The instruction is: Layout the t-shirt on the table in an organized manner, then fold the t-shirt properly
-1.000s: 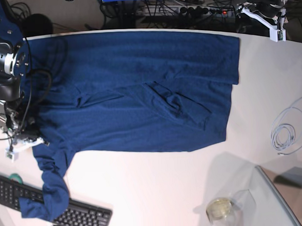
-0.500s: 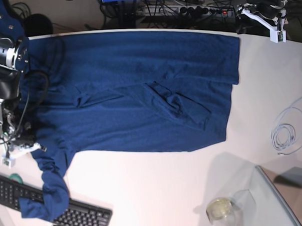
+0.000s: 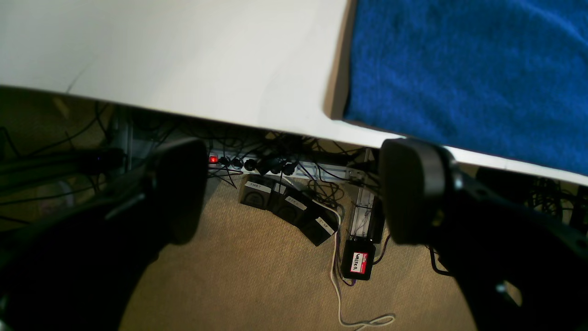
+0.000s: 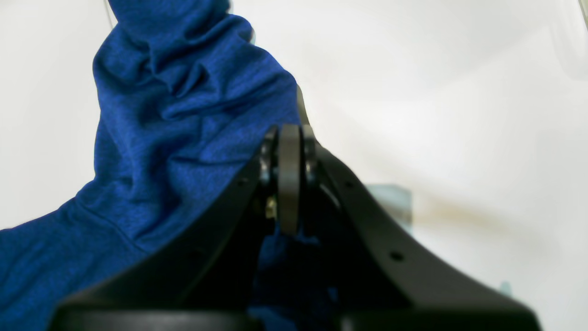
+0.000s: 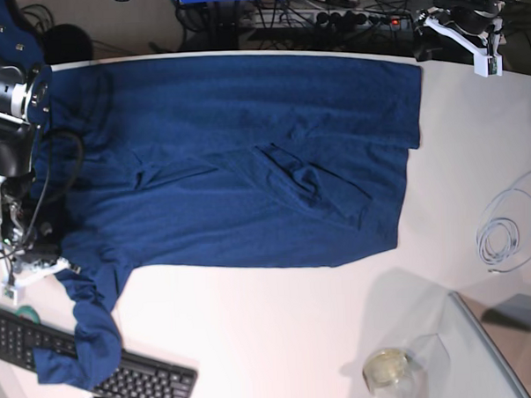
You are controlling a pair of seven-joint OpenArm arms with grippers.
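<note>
The t-shirt (image 5: 238, 165) lay spread across the table (image 5: 280, 330), but one sleeve (image 5: 82, 335) hung crumpled over the keyboard (image 5: 123, 373). The right gripper (image 4: 289, 138) had its fingers closed at the sleeve cloth; whether fabric was really caught between them, I cannot tell. The left gripper (image 3: 294, 193) waited past the far table edge with fingers wide open, holding nothing. The risk, in my judgement: if the right arm pulled the sleeve sideways, the cloth could drag the keyboard, or slip free and stay bunched, because only one corner was controlled.
</note>
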